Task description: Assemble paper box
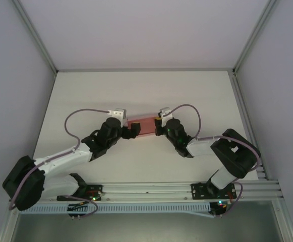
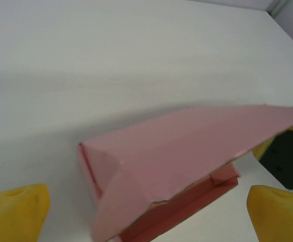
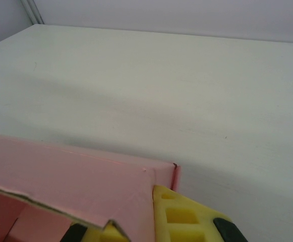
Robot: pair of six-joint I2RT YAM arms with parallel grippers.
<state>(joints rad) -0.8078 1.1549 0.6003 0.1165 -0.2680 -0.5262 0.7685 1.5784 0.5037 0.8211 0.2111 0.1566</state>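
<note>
On the left, the left fingers [image 2: 16, 210] are being kept spread wide, with nothing between them being touched; the left end of the paper box [image 1: 145, 124] is lying just ahead of them. The box is being held up above the white counter [image 1: 136, 91], about mid-way across and between the two arms. On the right, the right fingers [image 3: 185, 218] are being kept closed, and the right end wall of the box appears to be being pinched between them.

With only one end being gripped, the box is judged to be at risk of being swung if the left end is pushed. The large lid flap is being left raised at a slant over the open tray, so it could be caught on its edge by a left finger and creased or bent backward rather than folded down. The small end flap at the left could be crushed inward if it is being met off-line. Too hard a pinch on the right could leave the thin wall dented.

The box is being seen as thin pink card, matte and lightly creased, with sharp fold lines and a pale raw cut edge. The finger pads are being shown as yellow, blocky and moulded with recesses. The counter is looking flat, white and faintly scuffed.
</note>
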